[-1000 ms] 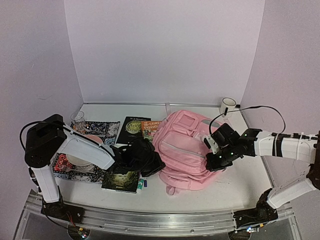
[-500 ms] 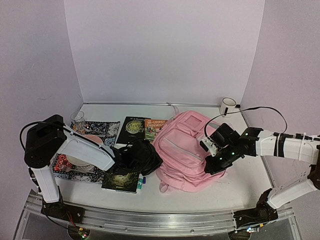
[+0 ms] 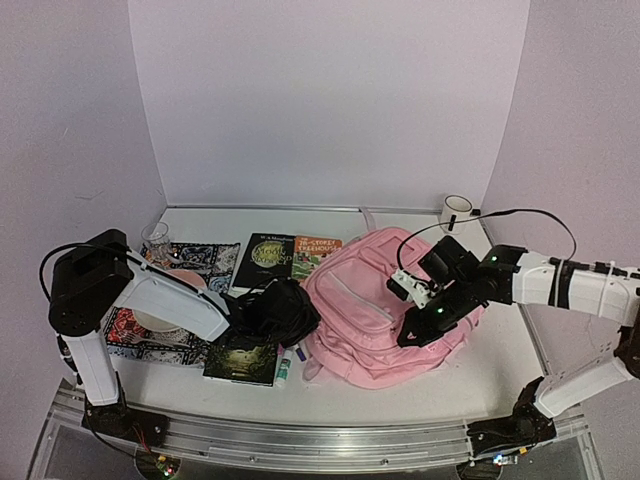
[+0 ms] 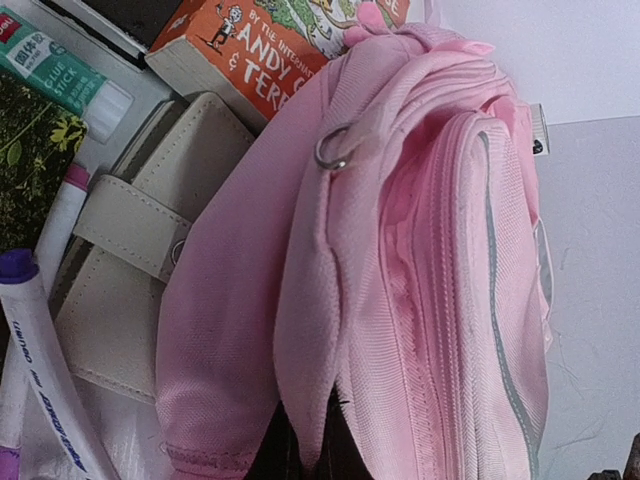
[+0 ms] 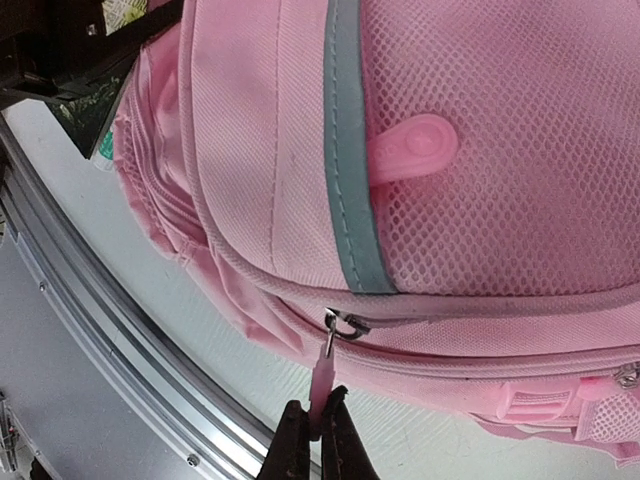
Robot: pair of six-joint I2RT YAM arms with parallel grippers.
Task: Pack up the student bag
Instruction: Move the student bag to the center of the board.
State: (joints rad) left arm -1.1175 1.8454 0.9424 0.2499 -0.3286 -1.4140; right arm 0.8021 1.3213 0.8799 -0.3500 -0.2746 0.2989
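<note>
Left arm (image 3: 170, 300) elbow bent, forearm low, reaching right, left gripper (image 3: 306, 322) pinched closed, right arm (image 3: 560, 285) stretched leftward, wrist tipped down, right gripper (image 5: 318, 440) fingers clamped together.

I see a white mug (image 3: 457, 210) far right. A dark book (image 3: 266, 258) and an orange book (image 3: 313, 252) lie side by side; a glue stick (image 3: 283, 372) lies beside a green book (image 3: 240, 360), near.

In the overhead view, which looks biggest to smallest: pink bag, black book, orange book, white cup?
1. The bag, by far.
2. The black book.
3. The orange book, partly hidden by the bag, so unsure against the black one.
4. The cup, smallest.
</note>
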